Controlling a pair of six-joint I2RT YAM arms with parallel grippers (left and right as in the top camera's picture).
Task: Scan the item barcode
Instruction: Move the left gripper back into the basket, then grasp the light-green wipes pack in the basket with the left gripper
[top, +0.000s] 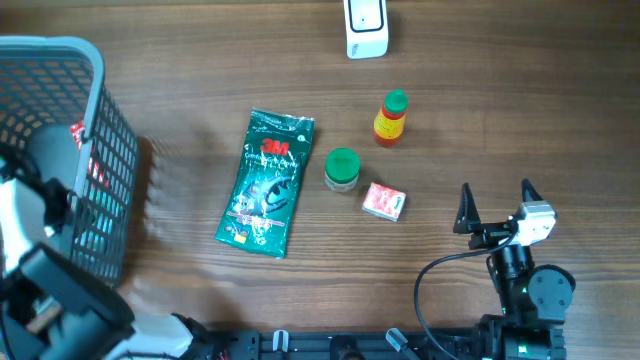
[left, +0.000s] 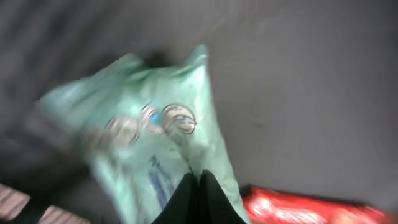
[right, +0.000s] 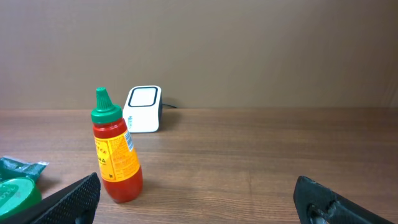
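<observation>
My left gripper (left: 200, 177) is down inside the grey basket (top: 110, 150). It is shut, with the lower edge of a pale green packet (left: 143, 137) pinched between its tips; the view is blurred. No barcode shows on this item. A red packet (left: 298, 208) lies just right of it. The white scanner (top: 366, 28) stands at the table's far edge, and its front face (right: 143, 109) shows in the right wrist view. My right gripper (top: 495, 205) rests open near the front right, with nothing between its fingers (right: 68, 199).
On the table lie a dark green 3M pouch (top: 266, 182), a green-lidded jar (top: 342, 169), a small red and white box (top: 383, 201) and an upright red sauce bottle (top: 391, 118), which stands just left of my right gripper's line to the scanner (right: 116, 149).
</observation>
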